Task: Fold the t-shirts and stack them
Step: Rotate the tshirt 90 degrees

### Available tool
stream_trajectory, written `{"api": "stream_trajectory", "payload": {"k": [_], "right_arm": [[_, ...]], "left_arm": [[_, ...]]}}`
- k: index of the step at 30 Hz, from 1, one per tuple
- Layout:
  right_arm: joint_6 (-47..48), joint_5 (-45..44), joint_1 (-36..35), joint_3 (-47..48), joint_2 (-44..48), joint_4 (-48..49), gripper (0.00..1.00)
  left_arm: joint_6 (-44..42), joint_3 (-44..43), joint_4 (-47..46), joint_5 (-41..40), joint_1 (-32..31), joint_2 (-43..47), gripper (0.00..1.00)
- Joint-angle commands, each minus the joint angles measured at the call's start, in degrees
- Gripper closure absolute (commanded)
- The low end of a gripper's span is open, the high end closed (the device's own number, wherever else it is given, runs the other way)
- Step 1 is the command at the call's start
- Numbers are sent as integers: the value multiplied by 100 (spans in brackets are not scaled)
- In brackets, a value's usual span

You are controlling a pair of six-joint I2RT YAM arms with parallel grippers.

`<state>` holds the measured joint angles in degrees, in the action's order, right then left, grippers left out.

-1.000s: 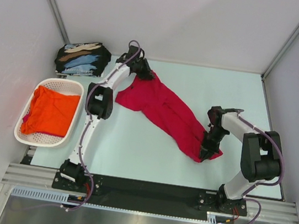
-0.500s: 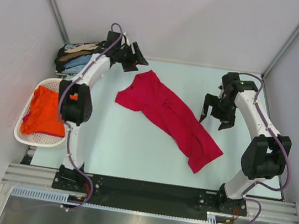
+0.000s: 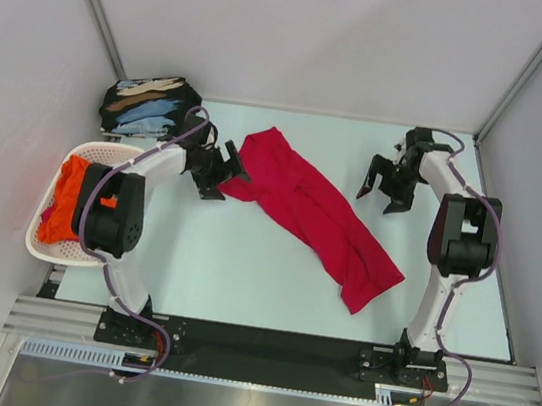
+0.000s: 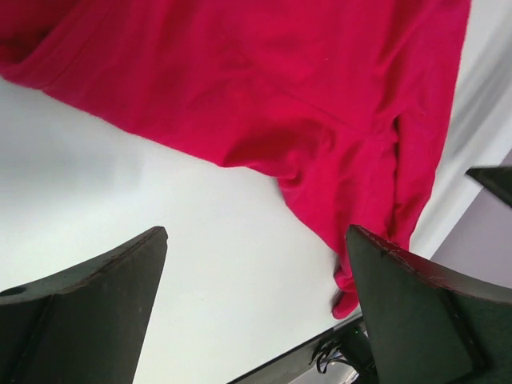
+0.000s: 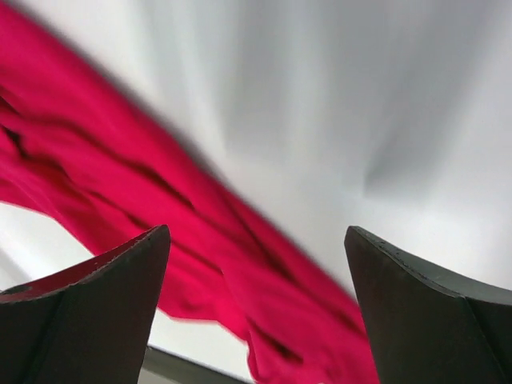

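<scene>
Two pincers: the left pincer (image 3: 222, 178) is held with jaws spread wide and nothing between them, just beside the left edge of the crimson t-shirt (image 3: 311, 209); the right pincer (image 3: 378, 196) is likewise spread wide and empty, over bare desk near the far right corner, apart from that shirt.
Desk: a pale mint-white top (image 3: 241, 270), smooth and matte.
Room: enclosed by plain light-grey wall panels (image 3: 304, 36) with metal corner posts; an aluminium rail (image 3: 63, 317) is run along the near edge.
Crimson t-shirt: laid crumpled in a diagonal band across the desk's middle, from far left to near right.
Orange t-shirt (image 3: 69, 200): bunched inside the white perforated basket (image 3: 107, 147) at the left edge.
Black t-shirts (image 3: 148, 105): stacked folded at the far left corner, light-blue and tan prints uppermost.
Writing: the prints are too small to be read.
</scene>
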<state>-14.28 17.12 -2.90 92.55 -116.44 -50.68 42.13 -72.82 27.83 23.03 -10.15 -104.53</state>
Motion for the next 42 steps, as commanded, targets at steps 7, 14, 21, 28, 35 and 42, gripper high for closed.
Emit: {"api": "stream_trajectory", "payload": {"k": [7, 14, 21, 28, 35, 42], "right_arm": [[-426, 1538, 114, 2011, -1800, 1639, 6], [-909, 2532, -114, 2926, -2997, 2104, 9], [-1278, 3033, -554, 3550, -3692, 2369, 9], [-1525, 3236, -1116, 3849, -4027, 2563, 10], [-1578, 3210, -1380, 3946, -4132, 2642, 17], [-1569, 3280, -1319, 3963, -4115, 2615, 96]], "left_arm": [[331, 57, 231, -290, -22, 179, 0], [446, -224, 336, -246, -31, -190, 0], [182, -576, 714, -228, -66, -357, 0], [103, -532, 881, -263, -75, -305, 0], [-3, -549, 969, -255, -66, -217, 0], [-99, -751, 978, -193, -75, -252, 0]]}}
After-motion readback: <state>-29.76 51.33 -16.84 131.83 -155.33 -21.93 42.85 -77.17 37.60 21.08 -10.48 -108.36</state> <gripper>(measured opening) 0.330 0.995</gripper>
